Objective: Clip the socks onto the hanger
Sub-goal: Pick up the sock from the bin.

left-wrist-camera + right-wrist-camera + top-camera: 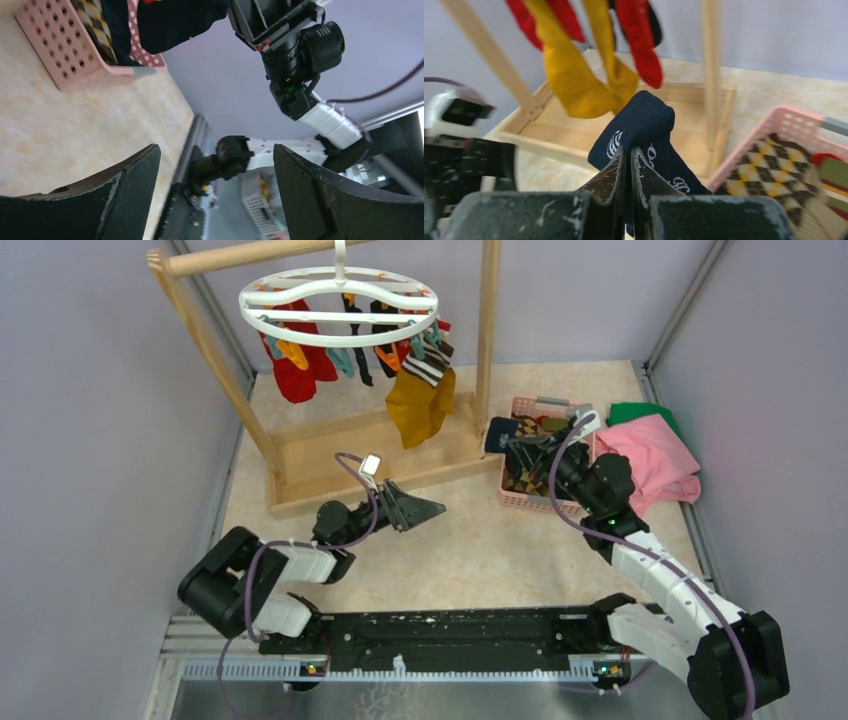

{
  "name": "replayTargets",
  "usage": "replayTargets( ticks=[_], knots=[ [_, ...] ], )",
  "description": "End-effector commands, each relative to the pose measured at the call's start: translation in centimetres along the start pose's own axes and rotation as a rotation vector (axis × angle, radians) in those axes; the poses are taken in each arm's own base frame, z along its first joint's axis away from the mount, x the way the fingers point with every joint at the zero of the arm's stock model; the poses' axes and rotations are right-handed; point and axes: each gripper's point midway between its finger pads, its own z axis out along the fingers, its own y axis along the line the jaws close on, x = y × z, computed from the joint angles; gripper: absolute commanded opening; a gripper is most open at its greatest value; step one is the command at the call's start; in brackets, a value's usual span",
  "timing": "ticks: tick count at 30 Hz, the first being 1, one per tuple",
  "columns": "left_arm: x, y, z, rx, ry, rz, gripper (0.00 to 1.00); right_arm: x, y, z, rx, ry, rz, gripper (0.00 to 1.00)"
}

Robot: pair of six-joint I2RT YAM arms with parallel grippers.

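The white round hanger (338,302) hangs from the wooden rack, with red (293,377), mustard (420,405) and striped socks clipped under it. My right gripper (629,150) is shut on a navy patterned sock (644,127) and holds it above the left end of the pink basket (540,502); in the top view the sock (500,433) sits by the rack's right post. Brown argyle socks (776,165) lie in the basket. My left gripper (425,508) is open and empty, well above the table in front of the rack base.
The wooden rack frame (380,455) stands at the back, its right post (487,330) close to the held sock. A pink folded cloth (655,460) and a green cloth (640,412) lie right of the basket. Grey walls enclose the table.
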Motion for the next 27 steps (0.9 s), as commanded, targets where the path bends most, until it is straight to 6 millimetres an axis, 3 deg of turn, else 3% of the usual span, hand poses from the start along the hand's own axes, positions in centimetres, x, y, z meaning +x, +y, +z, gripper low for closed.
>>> replayTargets(
  ticks=[1,11,17,22,27],
  knots=[
    [-2.2,-4.6,1.6,0.170,-0.128,-0.257,0.91,-0.3,3.6,0.9,-0.131,-0.050,-0.008,0.00],
    [-3.9,-3.2,3.5,0.114,-0.304,-0.427,0.93,1.5,7.2,1.5,-0.211,-0.063,0.061,0.00],
    [-4.9,-2.0,5.0,0.072,-0.348,-0.485,0.93,1.8,8.4,1.6,-0.238,-0.064,0.069,0.00],
    [-5.6,-2.3,6.2,0.112,-0.359,-0.546,0.93,2.3,9.0,1.6,-0.247,-0.058,0.071,0.00],
    [-6.5,-1.9,6.3,0.115,-0.412,-0.550,0.81,2.5,9.3,1.2,-0.260,-0.061,0.066,0.00]
  ],
)
